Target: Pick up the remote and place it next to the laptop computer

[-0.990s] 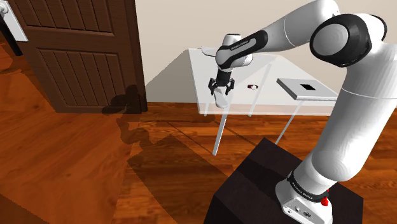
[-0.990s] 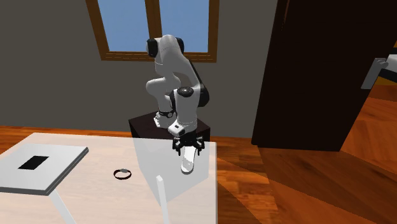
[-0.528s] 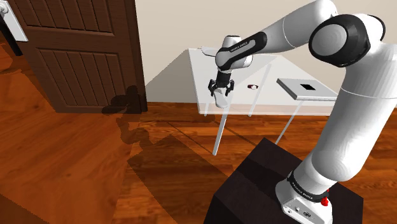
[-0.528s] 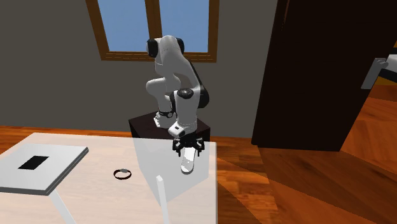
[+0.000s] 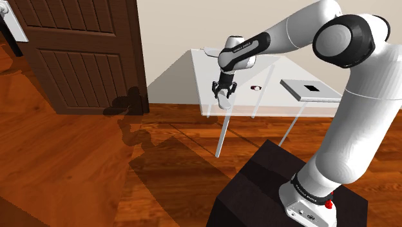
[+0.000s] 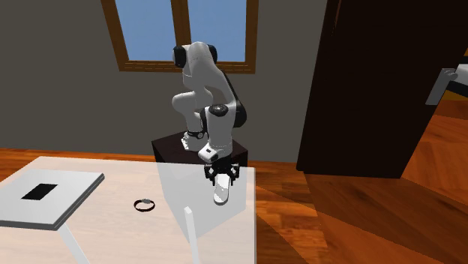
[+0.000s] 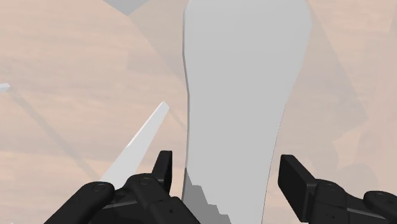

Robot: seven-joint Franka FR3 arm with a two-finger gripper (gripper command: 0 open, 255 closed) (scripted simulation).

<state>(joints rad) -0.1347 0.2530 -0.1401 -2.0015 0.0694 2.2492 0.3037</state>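
Observation:
The remote [image 5: 223,101] is a long plain white bar lying on the pale see-through table [image 5: 174,74], close to its front edge. In the second exterior view the remote [image 6: 220,193] lies near the table's right edge. My black gripper [image 5: 223,95] comes straight down onto it, fingers partly closed beside its long sides, with a gap still on each side. In the wrist view the remote [image 7: 242,95] runs between the fingers [image 7: 164,170] of the gripper [image 7: 227,170]. The laptop [image 5: 311,88] is a flat grey slab with a black square, toward the shoulder view's right; the same laptop [image 6: 45,196] appears at the second exterior view's left.
A small dark ring-shaped object [image 5: 256,87] lies on the table between remote and laptop; the ring [image 6: 143,204] also appears in the second exterior view. A brown panelled door [image 5: 84,51] stands at the shoulder view's left. The dark stand [image 5: 258,193] sits on the wooden floor.
The fingers, spread wide over the remote earlier, have drawn closer together but do not yet touch its sides. The arm and the remote have stayed in place.

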